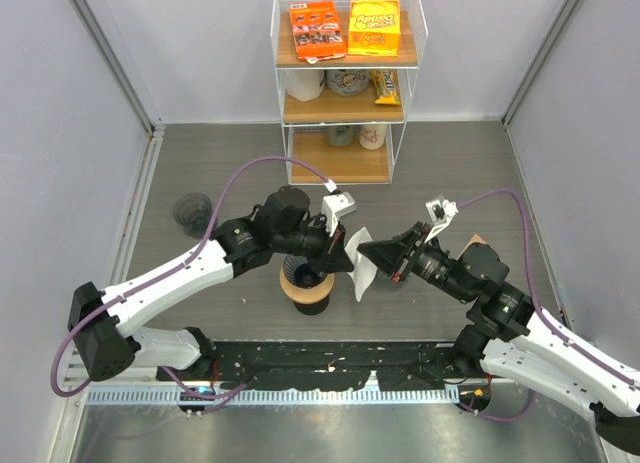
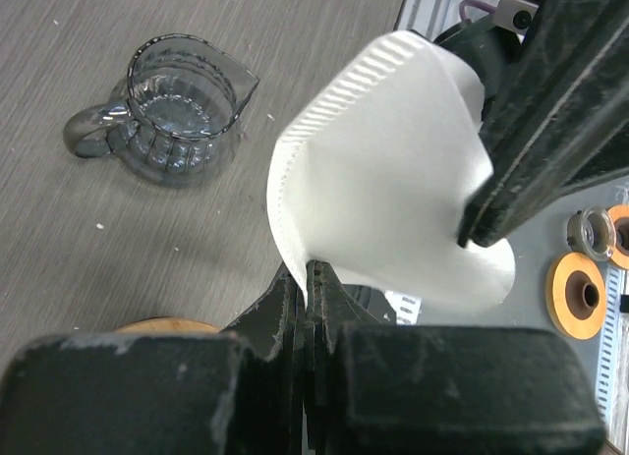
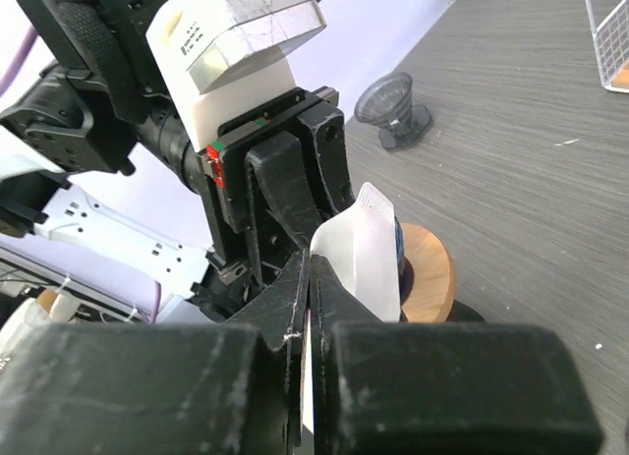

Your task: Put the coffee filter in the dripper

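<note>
My left end effector (image 1: 347, 251) and right end effector (image 1: 368, 254) are both clenched on the coffee filter (image 1: 363, 279), in the air beside the dripper (image 1: 305, 299). I'd ease it open gently, then lower it centred.

The left arm (image 1: 180, 275) extended from its base at the near left toward the centre, elbow raised, wrist turned so that the left hand (image 1: 351, 253) pointed to the right. The right arm (image 1: 520, 323) reached in from the near right, and the right hand (image 1: 369, 251) pointed to the left. The two hands met almost tip to tip. Each hand had its jaws closed on one edge of the coffee filter (image 1: 362, 273).
</note>
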Controlling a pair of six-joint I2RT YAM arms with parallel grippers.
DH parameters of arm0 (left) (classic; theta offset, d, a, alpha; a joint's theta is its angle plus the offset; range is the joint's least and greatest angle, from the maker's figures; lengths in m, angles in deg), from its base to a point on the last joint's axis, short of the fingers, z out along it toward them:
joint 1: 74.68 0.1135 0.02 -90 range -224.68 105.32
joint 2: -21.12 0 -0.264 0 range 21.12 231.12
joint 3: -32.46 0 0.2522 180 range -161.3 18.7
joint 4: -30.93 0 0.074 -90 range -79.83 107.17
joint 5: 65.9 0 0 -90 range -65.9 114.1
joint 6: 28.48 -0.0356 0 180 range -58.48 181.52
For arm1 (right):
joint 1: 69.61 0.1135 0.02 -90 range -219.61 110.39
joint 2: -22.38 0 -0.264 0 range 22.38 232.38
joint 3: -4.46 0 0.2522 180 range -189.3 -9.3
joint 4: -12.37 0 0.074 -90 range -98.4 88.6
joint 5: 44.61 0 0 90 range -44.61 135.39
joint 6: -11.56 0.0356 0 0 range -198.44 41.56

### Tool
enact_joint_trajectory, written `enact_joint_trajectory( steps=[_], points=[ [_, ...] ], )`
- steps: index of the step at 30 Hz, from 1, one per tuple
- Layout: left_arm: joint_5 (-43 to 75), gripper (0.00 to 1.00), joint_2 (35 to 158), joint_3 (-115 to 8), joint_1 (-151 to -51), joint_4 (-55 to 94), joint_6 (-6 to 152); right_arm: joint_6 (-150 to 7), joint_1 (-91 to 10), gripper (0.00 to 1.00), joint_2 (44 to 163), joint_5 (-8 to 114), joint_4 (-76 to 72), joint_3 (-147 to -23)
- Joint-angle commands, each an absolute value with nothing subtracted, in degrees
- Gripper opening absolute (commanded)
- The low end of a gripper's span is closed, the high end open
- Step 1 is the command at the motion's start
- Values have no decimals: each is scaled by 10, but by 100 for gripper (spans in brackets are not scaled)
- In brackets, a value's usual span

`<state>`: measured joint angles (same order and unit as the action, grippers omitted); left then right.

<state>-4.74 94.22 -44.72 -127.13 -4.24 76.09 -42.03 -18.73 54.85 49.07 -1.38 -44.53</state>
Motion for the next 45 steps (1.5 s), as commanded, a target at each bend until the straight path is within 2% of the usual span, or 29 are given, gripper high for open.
enact_joint_trajectory(
  steps=[1, 10, 17, 19, 20, 21, 23, 25, 31, 34, 35, 37, 45],
  points=[
    [-34, 0, 942, -450, -1270, -15, 769, -391, -191, 6, 538, 483, 86, -437],
    [-37, 0, 934, -447, -1270, -9, 768, -404, -195, 5, 561, 489, 65, -450],
    [-33, 0, 922, -441, -1270, -10, 760, -457, -196, 5, 543, 485, -52, -485],
    [-38, 0, 918, -438, -1270, -8, 756, -470, -196, 16, 539, 457, -96, -496],
    [-41, 0, 915, -437, -1270, -9, 752, -477, -196, 31, 532, 456, -122, -502],
    [-44, 0, 913, -436, -1270, -7, 749, -486, -196, 37, 527, 423, -133, -503],
    [-49, 0, 910, -434, -1270, -7, 741, -503, -196, 59, 510, 414, -153, -510],
    [-51, 0, 906, -429, -1270, -7, 737, -520, -195, 72, 489, 403, -169, -522],
    [-64, 0, 911, -429, -1270, -9, 730, -546, -196, 98, 430, 290, -255, -545],
    [-68, 0, 912, -432, -1270, -12, 725, -543, -196, 99, 422, 238, -306, -547],
    [-71, 0, 910, -433, -1270, -12, 723, -541, -196, 95, 423, 213, -314, -546],
    [-75, 0, 908, -434, -1270, -14, 722, -534, -196, 95, 436, 199, -337, -543],
    [-96, 0, 904, -431, -1270, -5, 719, -564, -196, 95, 474, 256, -346, -530]
  ],
)
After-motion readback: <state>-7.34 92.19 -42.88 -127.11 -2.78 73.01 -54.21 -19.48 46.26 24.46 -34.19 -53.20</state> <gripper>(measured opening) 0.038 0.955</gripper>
